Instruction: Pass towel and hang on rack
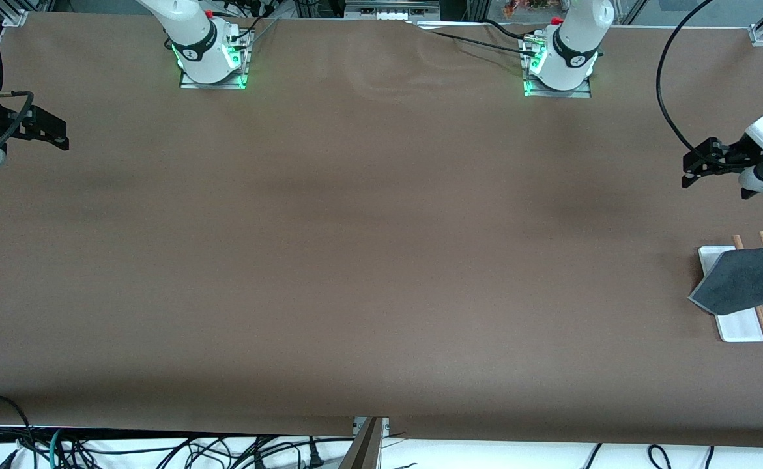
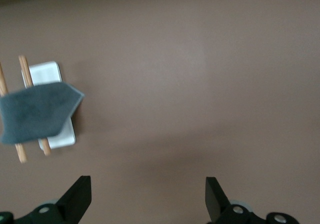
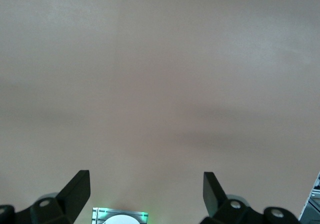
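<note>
At lower right of the front view, the small dark grey cloth towel (image 1: 746, 280), judged soft and light, best pinched at its free corner, drapes the white-based wooden-rod rack (image 1: 739, 329); left gripper (image 1: 694, 170) over bare table above it and waiting right gripper (image 1: 55, 133) at upper left both stand released and empty

Rack (image 1: 739, 326) crosspiece and mid base hidden under towel (image 1: 746, 280); one rod and towel edge cut off in left wrist view.

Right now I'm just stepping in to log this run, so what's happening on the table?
Nothing is being handled. The towel is draped over the rack at the left arm's end of the table. The left claw hangs open above the table near the rack, and the right claw waits open at the right arm's end.
</note>
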